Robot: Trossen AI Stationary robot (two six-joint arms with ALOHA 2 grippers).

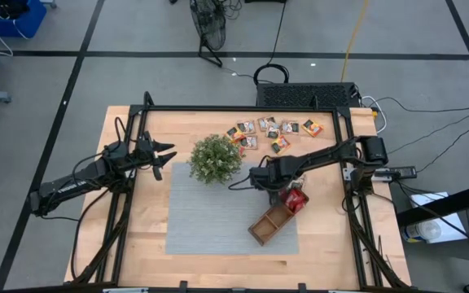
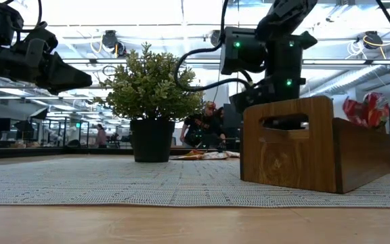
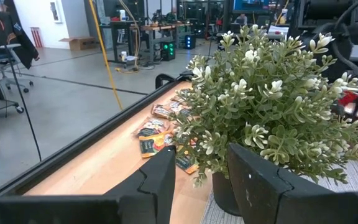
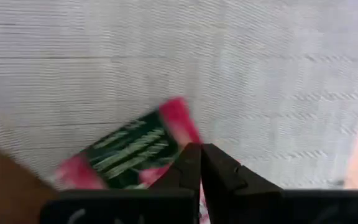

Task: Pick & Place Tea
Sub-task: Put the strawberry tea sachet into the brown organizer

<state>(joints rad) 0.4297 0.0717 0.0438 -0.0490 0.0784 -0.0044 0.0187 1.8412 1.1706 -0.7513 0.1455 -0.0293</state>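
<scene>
The right gripper (image 4: pixel 200 163) has its jaws pressed together on the edge of a red and green tea sachet (image 4: pixel 129 152), which hangs just ahead of the fingertips above the grey mat (image 4: pixel 241 74). This looks like the carry step: the sachet is pinched and, seen from above, the gripper (image 1: pixel 260 181) sits just beside the wooden tray (image 1: pixel 271 224), whose far compartment already holds red sachets (image 1: pixel 297 199). Next it must line up over a compartment, then release.

Farther out, more loose sachets (image 1: pixel 271 130) lie beyond the plant (image 1: pixel 215 158). The left gripper (image 1: pixel 163 156) waits on the plant's other side, jaws partly apart and empty.

The overhead view hides the held sachet under the arm, and the tray's other compartments are hard to read.
</scene>
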